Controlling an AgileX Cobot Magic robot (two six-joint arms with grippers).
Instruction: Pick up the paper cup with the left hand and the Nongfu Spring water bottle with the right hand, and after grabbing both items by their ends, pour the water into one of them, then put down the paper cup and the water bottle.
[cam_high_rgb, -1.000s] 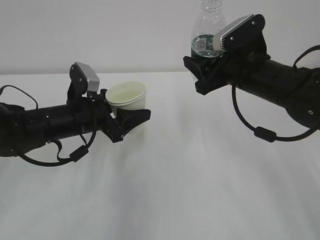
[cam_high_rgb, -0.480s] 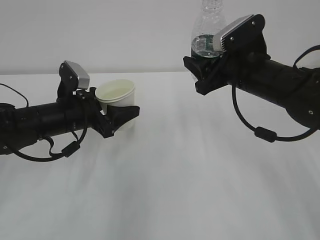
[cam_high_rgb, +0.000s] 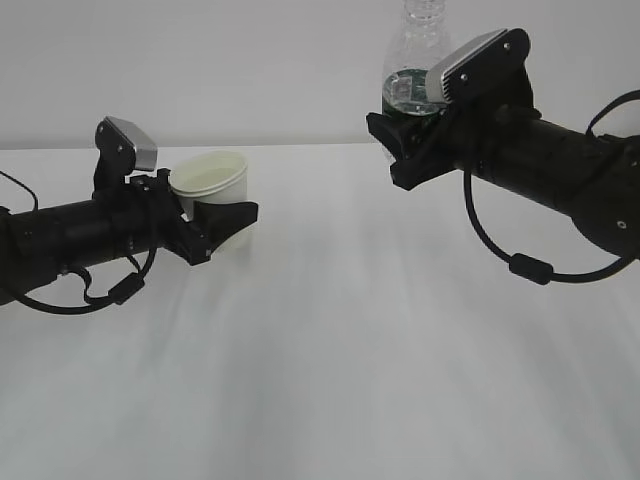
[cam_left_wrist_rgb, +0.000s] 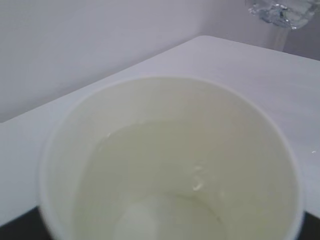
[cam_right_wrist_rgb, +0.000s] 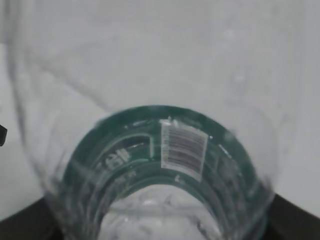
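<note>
The white paper cup (cam_high_rgb: 212, 182) is held upright at the left, with my left gripper (cam_high_rgb: 224, 208) shut on its lower part. I cannot tell whether its base touches the table. In the left wrist view the paper cup (cam_left_wrist_rgb: 170, 165) fills the frame, with pale yellowish water (cam_left_wrist_rgb: 165, 170) inside. High at the right, my right gripper (cam_high_rgb: 398, 135) is shut on the lower end of the Nongfu Spring water bottle (cam_high_rgb: 412, 60), which is upright with its neck running out of the frame's top. In the right wrist view the clear bottle's green label (cam_right_wrist_rgb: 150, 150) sits close to the camera; the fingers are hidden.
The white table (cam_high_rgb: 350, 350) stretches between both arms, with a plain pale wall behind it. A black cable (cam_high_rgb: 528, 268) loops below the right arm. The bottle's base (cam_left_wrist_rgb: 280, 11) shows at the top right of the left wrist view.
My left arm has drawn back to the left with the paper cup in it. The right arm and the bottle have not moved.
</note>
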